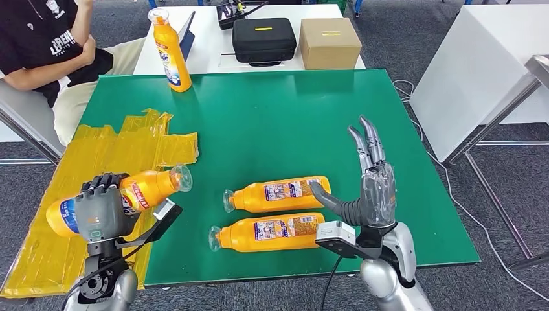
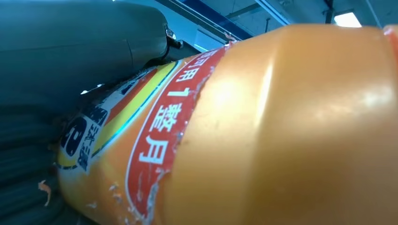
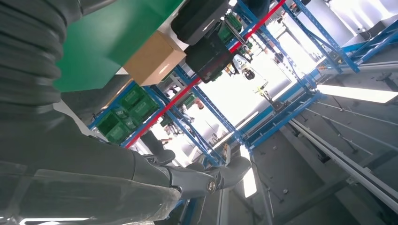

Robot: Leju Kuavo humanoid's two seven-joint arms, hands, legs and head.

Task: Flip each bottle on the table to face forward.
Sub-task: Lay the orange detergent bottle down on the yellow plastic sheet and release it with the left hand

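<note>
While the green table (image 1: 272,116) lay broad before me, with yellow sheeting (image 1: 97,155) spread over its left side, I judged I was midway through turning one bottle. My left hand (image 1: 102,210) gripped that bottle (image 1: 139,194) on its side, lifted over the sheeting at the near left, cap pointing right. Two more bottles (image 1: 278,195) (image 1: 268,233) lay side by side near the front edge, labels up; a fourth (image 1: 171,52) stood upright at the far left. My right hand (image 1: 370,188) was spread, fingers raised, its thumb well above the nearer-lying pair's far bottle. Next, I reckoned, the held bottle needed rotating label-forward and setting down.
</note>
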